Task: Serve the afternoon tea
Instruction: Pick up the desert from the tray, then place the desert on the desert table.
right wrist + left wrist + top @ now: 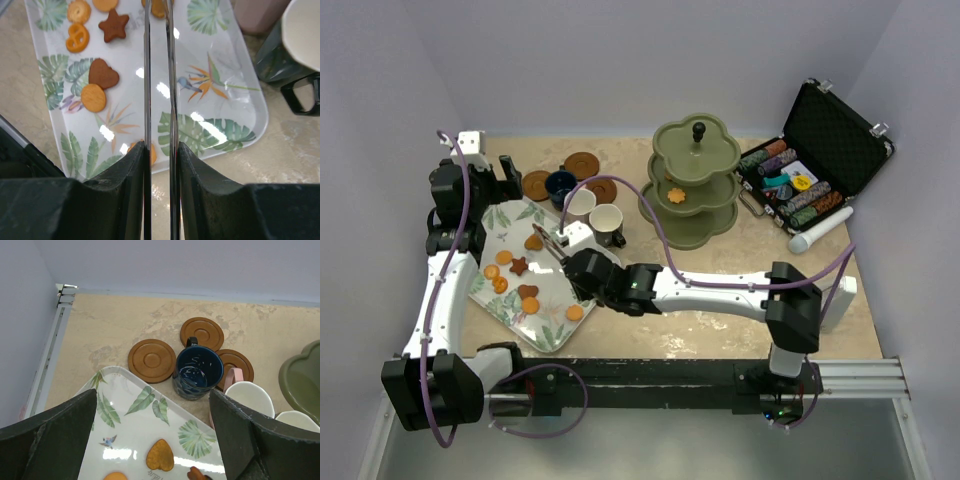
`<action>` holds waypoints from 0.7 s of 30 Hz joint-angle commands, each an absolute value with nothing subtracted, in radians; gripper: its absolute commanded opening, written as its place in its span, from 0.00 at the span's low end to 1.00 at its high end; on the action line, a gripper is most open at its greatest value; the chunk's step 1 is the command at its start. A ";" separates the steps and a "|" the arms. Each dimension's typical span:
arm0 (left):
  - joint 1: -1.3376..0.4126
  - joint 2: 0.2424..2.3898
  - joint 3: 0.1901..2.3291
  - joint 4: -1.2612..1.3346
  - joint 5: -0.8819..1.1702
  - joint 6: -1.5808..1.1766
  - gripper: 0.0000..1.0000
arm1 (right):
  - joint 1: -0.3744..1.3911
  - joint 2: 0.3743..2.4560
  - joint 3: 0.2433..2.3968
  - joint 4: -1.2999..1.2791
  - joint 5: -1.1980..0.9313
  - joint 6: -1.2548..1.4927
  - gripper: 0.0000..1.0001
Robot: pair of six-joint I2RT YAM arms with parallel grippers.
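Note:
Orange and brown biscuits (518, 265) lie on the leaf-patterned tray (545, 330). My right gripper (572, 256) is shut on thin metal tongs (159, 75) that reach over the tray toward an orange heart-shaped biscuit (533, 242); their tips run off the top of the right wrist view. My left gripper (152, 440) is open and empty above the tray's far corner. The navy cup (198, 371), pinkish-white cup (580, 204) and dark green cup (607, 222) stand by three brown saucers (151, 360). The olive-green stand (692, 185) holds one orange biscuit (677, 196).
An open black case of poker chips (810, 170) sits at the back right, with a white cylinder (820, 232) in front of it. White walls close in the back and both sides. The right arm lies across the table's middle.

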State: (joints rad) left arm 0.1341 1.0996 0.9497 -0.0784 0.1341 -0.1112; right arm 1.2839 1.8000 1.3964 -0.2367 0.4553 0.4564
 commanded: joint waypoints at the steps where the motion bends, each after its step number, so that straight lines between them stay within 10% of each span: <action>1: 0.126 1.097 0.950 -0.063 0.135 -0.098 0.98 | 1.259 1.674 1.413 -0.268 0.540 0.453 0.26; 21: 0.127 1.097 0.948 -0.061 0.137 -0.100 0.98 | 0.959 1.309 1.152 -0.390 0.574 0.457 0.24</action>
State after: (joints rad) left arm 0.1341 1.0996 0.9497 -0.0784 0.1341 -0.1112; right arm 0.9936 1.3651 1.1679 -0.3832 0.5404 0.4530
